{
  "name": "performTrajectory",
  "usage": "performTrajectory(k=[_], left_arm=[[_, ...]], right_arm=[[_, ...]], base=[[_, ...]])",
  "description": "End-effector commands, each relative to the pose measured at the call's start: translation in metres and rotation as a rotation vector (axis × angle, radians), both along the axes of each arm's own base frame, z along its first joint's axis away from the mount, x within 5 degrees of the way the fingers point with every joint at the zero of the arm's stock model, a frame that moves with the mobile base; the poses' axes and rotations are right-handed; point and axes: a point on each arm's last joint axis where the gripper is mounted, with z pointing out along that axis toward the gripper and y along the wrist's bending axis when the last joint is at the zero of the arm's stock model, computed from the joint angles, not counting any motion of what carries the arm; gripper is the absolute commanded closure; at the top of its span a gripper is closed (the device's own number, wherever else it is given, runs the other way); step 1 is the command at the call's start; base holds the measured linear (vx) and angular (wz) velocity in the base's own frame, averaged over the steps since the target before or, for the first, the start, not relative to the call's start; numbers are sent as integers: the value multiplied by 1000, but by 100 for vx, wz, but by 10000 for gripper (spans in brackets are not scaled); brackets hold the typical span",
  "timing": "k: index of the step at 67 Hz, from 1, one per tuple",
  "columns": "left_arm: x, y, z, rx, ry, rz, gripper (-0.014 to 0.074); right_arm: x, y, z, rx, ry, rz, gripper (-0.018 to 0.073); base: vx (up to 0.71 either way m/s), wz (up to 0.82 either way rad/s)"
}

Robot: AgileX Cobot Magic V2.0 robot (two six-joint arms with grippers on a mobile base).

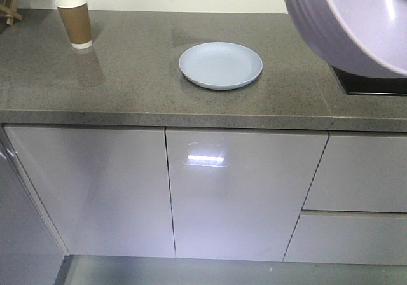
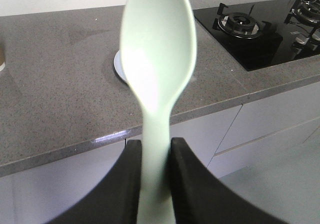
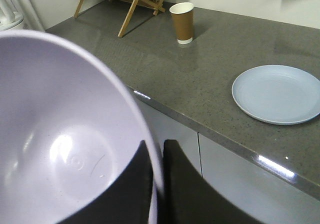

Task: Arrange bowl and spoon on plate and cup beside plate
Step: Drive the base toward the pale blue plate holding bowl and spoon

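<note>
1. Spoon (image 2: 157,59) upright at frame centre, handle pinched in left hand (image 2: 156,149).
2. Bowl (image 3: 60,134) fills lower left, rim clamped by right hand (image 3: 159,154), held off desk (image 1: 127,75).
3. Plate (image 1: 220,65) mid-desk; cup (image 1: 74,21) upright upper left, well apart from plate.

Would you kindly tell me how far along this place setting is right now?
Done: nothing placed yet; the plate lies bare on the counter. In hand: the left claw is shut on the spoon, the right claw grips the bowl by its rim. Left: set bowl and spoon on the plate, then bring the cup, standing well away, beside it.
</note>
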Motion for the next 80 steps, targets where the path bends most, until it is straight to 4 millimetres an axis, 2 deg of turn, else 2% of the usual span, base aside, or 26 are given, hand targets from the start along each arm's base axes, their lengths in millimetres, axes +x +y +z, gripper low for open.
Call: performTrajectory(k=[1,80], left_arm=[[-7,-3,15,-44,-94,-3,603],[-7,-3,15,-44,-94,-3,603]], right_arm=[[-8,2,15,52,-79,-6,565],[-8,2,15,52,-79,-6,565]], base=[[12,-6],[10,-3]])
